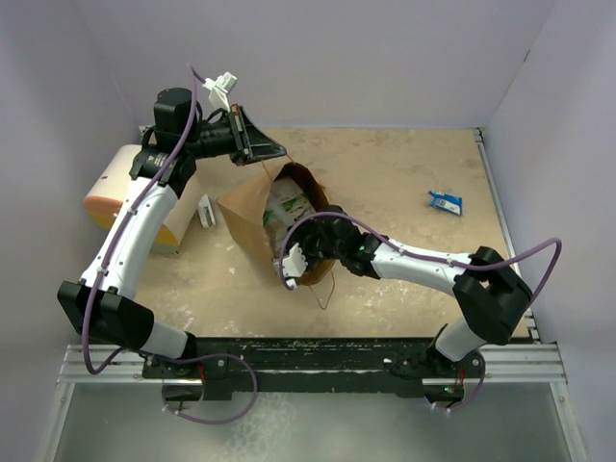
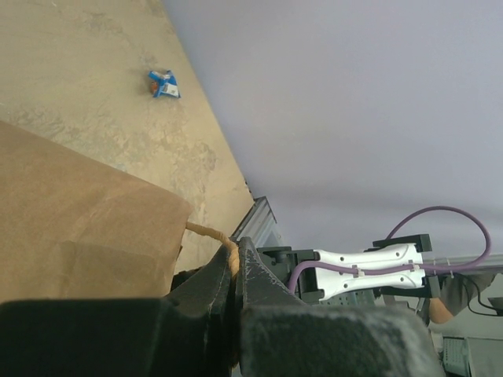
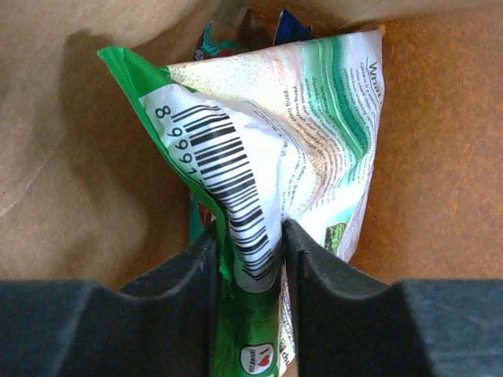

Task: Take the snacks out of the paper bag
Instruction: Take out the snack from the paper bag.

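The paper bag (image 3: 71, 157) hems in the fingers (image 3: 173, 302); a green-white packet (image 3: 306, 141) blocks ahead.

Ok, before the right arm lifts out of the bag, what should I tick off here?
1. Left pincer shut on the paper bag handle: ok.
2. Bag mouth open towards the right arm, top view: ok.
3. Right pincer closing on the green-white packet, around a fold near the barcode: ok.
4. Grip firm enough to survive the lift: cannot tell.
5. Other packets outside the pinch, deeper in the bag: ok.
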Robot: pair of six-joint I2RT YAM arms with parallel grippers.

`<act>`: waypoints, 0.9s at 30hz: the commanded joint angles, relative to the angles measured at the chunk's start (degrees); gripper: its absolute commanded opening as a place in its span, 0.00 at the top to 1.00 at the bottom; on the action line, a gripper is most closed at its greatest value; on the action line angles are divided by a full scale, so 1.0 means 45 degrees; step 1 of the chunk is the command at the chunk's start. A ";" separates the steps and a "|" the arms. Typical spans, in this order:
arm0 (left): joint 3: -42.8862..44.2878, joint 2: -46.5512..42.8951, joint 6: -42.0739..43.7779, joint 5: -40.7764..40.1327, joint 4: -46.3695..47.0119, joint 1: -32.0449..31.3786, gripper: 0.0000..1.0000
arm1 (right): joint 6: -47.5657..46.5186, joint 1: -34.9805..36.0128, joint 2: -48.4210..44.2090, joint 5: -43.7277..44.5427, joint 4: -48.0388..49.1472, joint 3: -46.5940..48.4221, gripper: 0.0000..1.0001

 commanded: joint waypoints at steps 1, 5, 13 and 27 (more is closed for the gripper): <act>0.0599 -0.0075 0.0310 0.0104 0.0451 0.0181 1.00 | 0.0358 0.0047 -0.0640 -0.0435 0.0839 0.0037 0.69; 0.0599 -0.0056 0.0339 0.0075 0.0413 0.0181 1.00 | 0.0626 0.0037 -0.0773 -0.0504 0.0642 0.0101 0.88; 0.0615 -0.0104 0.0433 0.0046 0.0336 0.0255 1.00 | 0.2510 -0.0058 -0.1825 -0.0638 0.0030 0.0553 1.00; 0.0704 -0.0183 0.0535 -0.0013 0.0282 0.0503 1.00 | 0.7339 -0.0373 -0.3927 -0.1259 -0.5315 0.3285 1.00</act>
